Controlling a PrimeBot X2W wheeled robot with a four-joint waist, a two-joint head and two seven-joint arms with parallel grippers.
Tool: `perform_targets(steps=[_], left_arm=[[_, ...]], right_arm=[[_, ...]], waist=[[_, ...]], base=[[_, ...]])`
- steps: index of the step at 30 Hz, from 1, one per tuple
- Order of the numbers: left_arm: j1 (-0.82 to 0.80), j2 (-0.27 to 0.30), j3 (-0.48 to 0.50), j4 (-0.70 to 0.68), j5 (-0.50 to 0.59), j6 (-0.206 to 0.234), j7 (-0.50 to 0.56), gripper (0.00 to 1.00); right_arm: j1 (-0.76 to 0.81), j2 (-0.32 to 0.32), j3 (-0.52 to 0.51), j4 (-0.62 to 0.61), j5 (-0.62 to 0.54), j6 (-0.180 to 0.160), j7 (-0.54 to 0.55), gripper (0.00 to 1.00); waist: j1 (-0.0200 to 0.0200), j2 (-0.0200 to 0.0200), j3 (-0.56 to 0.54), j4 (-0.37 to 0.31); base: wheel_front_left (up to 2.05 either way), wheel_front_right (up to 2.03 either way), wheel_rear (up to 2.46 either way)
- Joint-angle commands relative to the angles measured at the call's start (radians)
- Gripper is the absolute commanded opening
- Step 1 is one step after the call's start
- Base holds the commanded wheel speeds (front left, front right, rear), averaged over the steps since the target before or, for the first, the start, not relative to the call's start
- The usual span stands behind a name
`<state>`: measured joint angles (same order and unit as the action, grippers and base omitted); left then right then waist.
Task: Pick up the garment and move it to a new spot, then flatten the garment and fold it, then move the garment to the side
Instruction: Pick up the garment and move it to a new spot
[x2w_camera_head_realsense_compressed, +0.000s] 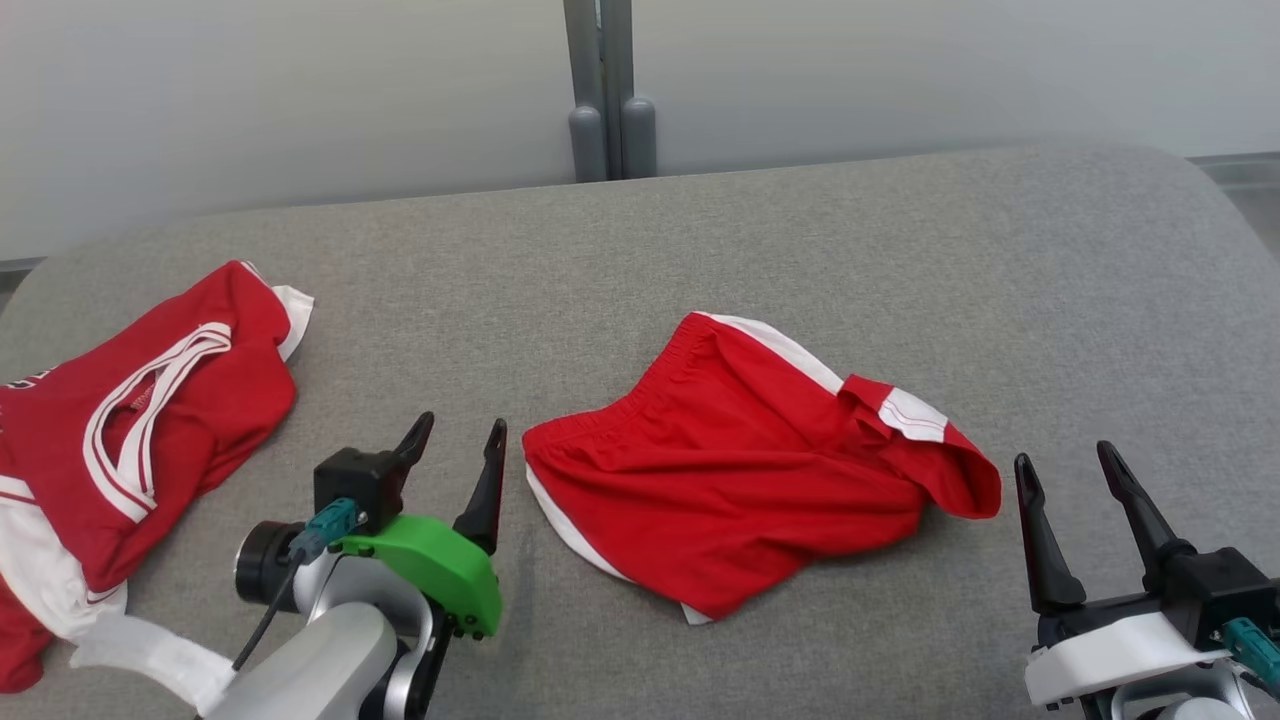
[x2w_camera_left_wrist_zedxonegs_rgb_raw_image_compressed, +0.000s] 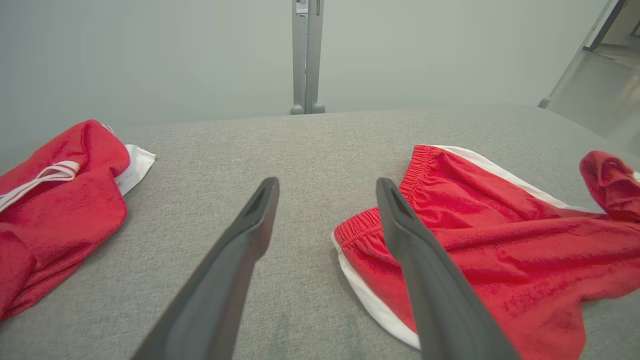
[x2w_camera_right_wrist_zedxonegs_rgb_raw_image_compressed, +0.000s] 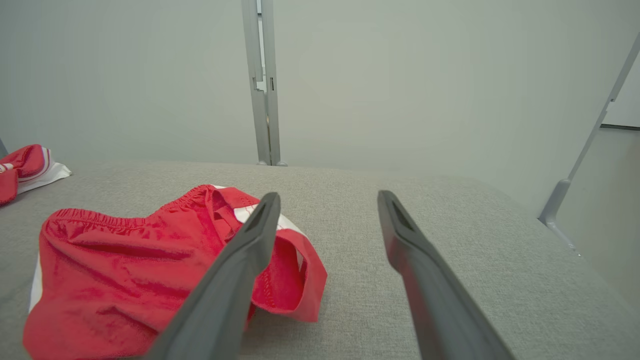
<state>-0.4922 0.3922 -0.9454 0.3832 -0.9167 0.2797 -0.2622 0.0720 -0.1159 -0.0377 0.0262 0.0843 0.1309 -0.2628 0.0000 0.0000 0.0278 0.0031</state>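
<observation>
Red shorts (x2w_camera_head_realsense_compressed: 740, 470) lie rumpled mid-table (x2w_camera_head_realsense_compressed: 900, 250), flat on grey cloth top. Elastic waistband faces left; white-striped leg end folded over at right. Left pincer (x2w_camera_head_realsense_compressed: 460, 430) spread wide, empty, just beside waistband corner. Right pincer (x2w_camera_head_realsense_compressed: 1065, 460) spread wide, empty, near folded leg end, apart from cloth. Red jersey (x2w_camera_head_realsense_compressed: 150, 420) bunched at table's left edge, well apart from shorts. Grey post (x2w_camera_head_realsense_compressed: 610, 90) behind far edge.

This looks to me like a lab or test room: my wide grey cloth-covered surface (x2w_camera_head_realsense_compressed: 800, 230) stands before plain pale wall panels (x2w_camera_head_realsense_compressed: 300, 100) joined by a grey metal post (x2w_camera_head_realsense_compressed: 600, 80).
</observation>
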Motion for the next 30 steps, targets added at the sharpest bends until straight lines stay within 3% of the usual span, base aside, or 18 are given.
perform_targets(steps=[1, 7, 12, 18, 30], left_arm=[[0.041, 0.029, 0.026, -0.030, 0.030, 0.012, -0.003, 1.00], [0.164, 0.078, 0.123, -0.105, 0.102, 0.031, -0.003, 1.00], [0.280, 0.084, 0.240, -0.157, 0.176, 0.004, -0.003, 1.00], [0.399, 0.085, 0.367, -0.179, 0.268, -0.067, -0.003, 1.00], [0.608, -0.025, 0.689, -0.207, 0.467, -0.259, -0.003, 1.00]], right_arm=[[0.013, -0.007, 0.001, -0.007, -0.013, 0.000, -0.003, 1.00], [0.030, -0.016, 0.002, -0.007, -0.022, 0.000, -0.003, 1.00], [0.049, -0.013, -0.004, -0.011, -0.029, 0.000, -0.003, 1.00], [0.067, -0.012, -0.012, -0.005, -0.032, 0.000, -0.003, 1.00], [0.101, -0.010, -0.029, 0.003, -0.019, 0.000, -0.003, 1.00]], waist=[[0.0000, 0.0000, -0.010, 0.024], [0.0000, 0.0000, -0.022, 0.036], [0.0000, 0.0000, -0.028, 0.037], [0.0000, 0.0000, -0.035, 0.031], [0.0000, 0.0000, -0.051, 0.017]], base=[[0.00, 0.00, 0.00], [0.00, 0.00, 0.00], [0.00, 0.00, 0.00], [0.00, 0.00, 0.00], [0.00, 0.00, 0.00]])
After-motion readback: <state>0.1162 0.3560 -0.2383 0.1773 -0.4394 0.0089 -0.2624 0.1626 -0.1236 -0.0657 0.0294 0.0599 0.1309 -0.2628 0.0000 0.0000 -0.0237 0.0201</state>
